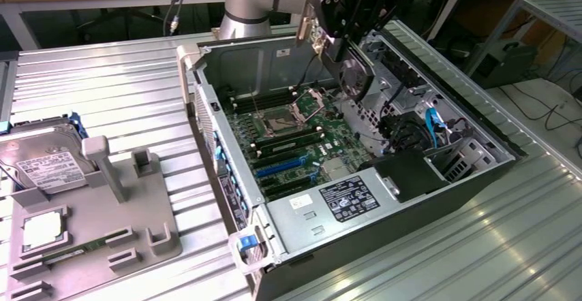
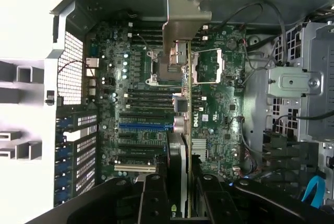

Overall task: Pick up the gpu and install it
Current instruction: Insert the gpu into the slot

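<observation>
while the pincer (image 1: 339, 44) is clamped on the gpu (image 1: 358, 76) hanging edge-down above the motherboard (image 1: 291, 144), a slight tilt could make it miss its slot and strike components.

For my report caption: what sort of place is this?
Probably a robotics lab or workshop: an open computer case lies on a metal table, a gripper holds a gpu above it, and a hard drive sits nearby.

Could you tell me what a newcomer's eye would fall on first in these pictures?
The gripper holds the gpu on edge above the open computer case, mid-frame in the exterior view, over its green motherboard. At the exterior view's left, a hard drive sits on a grey fixture.
</observation>
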Tool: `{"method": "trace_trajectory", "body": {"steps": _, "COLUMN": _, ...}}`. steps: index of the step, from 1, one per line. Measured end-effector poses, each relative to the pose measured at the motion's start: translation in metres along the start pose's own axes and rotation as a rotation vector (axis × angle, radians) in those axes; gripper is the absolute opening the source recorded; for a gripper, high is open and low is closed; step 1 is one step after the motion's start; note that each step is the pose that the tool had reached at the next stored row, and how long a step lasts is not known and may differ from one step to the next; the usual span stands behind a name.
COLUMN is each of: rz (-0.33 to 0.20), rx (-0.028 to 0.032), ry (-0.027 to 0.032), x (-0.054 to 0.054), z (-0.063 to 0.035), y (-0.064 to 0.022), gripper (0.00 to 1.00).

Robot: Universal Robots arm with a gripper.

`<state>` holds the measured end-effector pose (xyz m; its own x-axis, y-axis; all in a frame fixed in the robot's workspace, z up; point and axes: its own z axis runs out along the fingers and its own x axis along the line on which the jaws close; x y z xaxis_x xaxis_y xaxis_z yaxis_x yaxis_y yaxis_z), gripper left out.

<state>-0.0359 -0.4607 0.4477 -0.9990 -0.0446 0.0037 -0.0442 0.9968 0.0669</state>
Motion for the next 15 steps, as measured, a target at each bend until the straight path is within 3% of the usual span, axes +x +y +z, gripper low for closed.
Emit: {"method": "trace_trajectory", "body": {"steps": 15, "rz": -0.077, "rx": -0.0004, "ry": 0.0051, "x": 0.0000, "z": -0.0001, "y": -0.0014, "gripper": 0.27}}
